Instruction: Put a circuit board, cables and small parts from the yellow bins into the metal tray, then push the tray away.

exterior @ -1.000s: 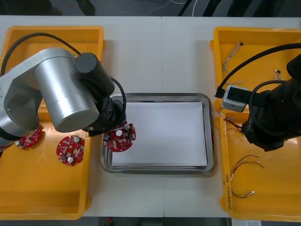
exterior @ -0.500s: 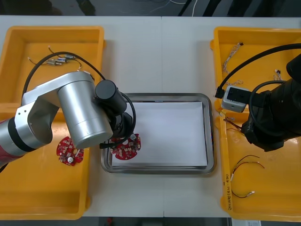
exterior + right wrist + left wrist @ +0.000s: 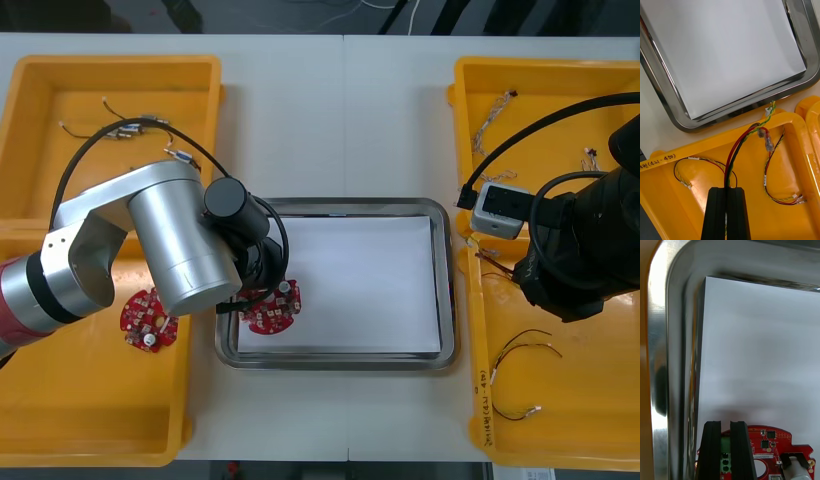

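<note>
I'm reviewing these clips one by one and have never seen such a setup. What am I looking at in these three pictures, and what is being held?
This is a two-armed robot at a light table. The front view looks down from above its arms; the other two come from cameras on its wrists, each arm's black fingers rising from the bottom. Yellow plastic bins stand at both sides, a shiny metal tray with a white inside between them. The left gripper is shut on a round red circuit board, at the tray's near left corner. The right gripper, over a right-hand bin, is shut on a red and yellow cable. Another red board lies in a left bin.
</note>
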Controlling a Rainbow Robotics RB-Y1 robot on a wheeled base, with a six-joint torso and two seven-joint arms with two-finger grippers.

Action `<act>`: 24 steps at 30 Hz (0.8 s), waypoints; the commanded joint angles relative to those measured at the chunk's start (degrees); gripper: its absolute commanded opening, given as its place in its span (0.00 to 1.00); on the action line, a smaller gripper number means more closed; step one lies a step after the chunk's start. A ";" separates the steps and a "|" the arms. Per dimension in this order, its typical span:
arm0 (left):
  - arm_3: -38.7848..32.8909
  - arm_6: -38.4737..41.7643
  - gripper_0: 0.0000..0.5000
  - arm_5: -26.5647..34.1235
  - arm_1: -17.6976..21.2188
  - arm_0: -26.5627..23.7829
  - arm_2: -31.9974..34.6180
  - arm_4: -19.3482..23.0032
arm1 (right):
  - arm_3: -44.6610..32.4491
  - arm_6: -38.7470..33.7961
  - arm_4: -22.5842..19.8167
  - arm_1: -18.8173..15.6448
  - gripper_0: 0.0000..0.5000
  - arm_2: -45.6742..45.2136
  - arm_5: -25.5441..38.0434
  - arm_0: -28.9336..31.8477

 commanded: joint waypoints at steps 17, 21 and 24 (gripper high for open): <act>-0.13 5.78 1.00 -2.15 -1.23 0.90 -3.00 -2.38 | -1.40 -1.74 -0.79 -2.16 0.00 0.64 0.35 -1.65; -0.13 6.31 1.00 -3.03 -1.15 0.90 -3.00 -2.38 | -1.40 -1.74 -0.88 -2.16 0.00 0.64 0.35 -1.65; -0.21 6.75 1.00 -3.12 -1.23 0.90 -3.00 -2.64 | -1.40 -1.74 -0.88 -2.16 0.00 0.64 0.35 -1.65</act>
